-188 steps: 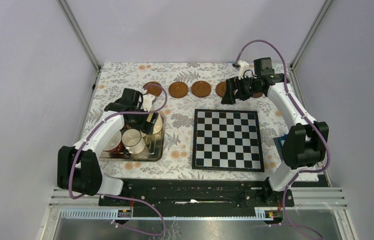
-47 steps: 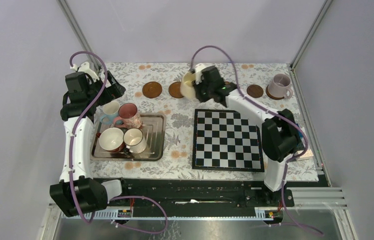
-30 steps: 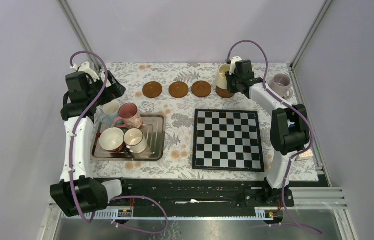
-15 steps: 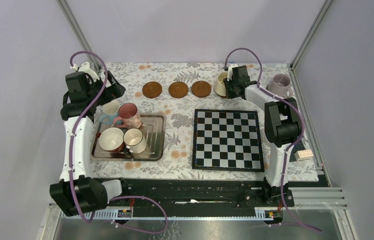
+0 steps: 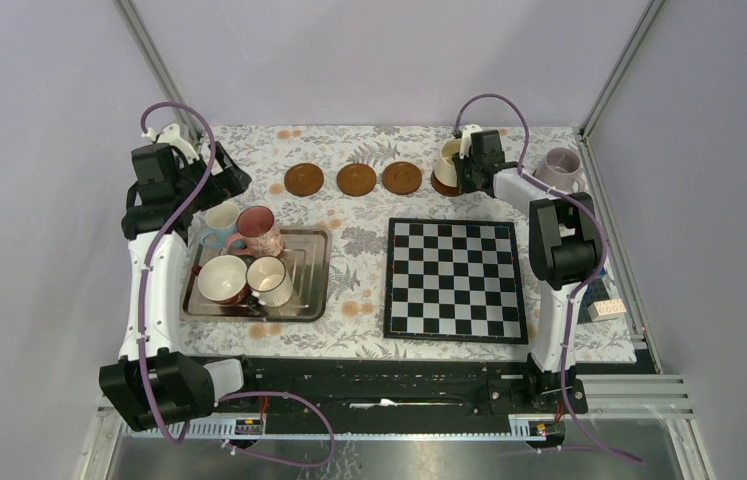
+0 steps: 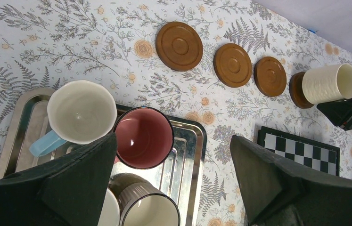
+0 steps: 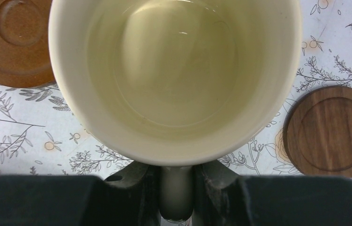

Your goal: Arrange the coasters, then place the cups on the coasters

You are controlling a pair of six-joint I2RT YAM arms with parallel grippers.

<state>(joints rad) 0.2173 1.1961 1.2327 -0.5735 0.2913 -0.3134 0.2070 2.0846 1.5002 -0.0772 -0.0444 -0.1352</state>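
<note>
Nearest, at about 8 o'clock on the worktop, a rectangular metal tray (image 5: 314, 300) holds a wide dark-red mug (image 5: 219, 280) with a white inside and, just beside it at its 3 o'clock, a pale ribbed mug (image 5: 269, 279). At the tray's far end are a pink patterned mug (image 6: 144, 137) and, touching it at its 9 o'clock, a light blue mug (image 6: 82, 110). A black-and-white chessboard (image 5: 454, 280) lies at 4 o'clock, well apart from the tray.

The left end effector (image 6: 172, 141) hangs above the tray's far end with its jaws spread wide and nothing between them.

Along the far edge, around 12 o'clock, three bare coasters (image 5: 356, 179) lie in a row, apart from one another. Just to their 3 o'clock is a fourth coaster (image 6: 297, 92), and the cream-yellow mug (image 7: 176, 80) is over it, mouth up. Whether its base touches the disc cannot be told. The right end effector (image 7: 176, 188) is clenched on this mug's handle, which is pinched between its two fingers. In the right wrist view another coaster (image 7: 331, 128) lies at the mug's 3 o'clock.

A lilac mug (image 5: 559, 168) stands upright toward 2 o'clock, near the far right corner. The right arm hides part of its base.
</note>
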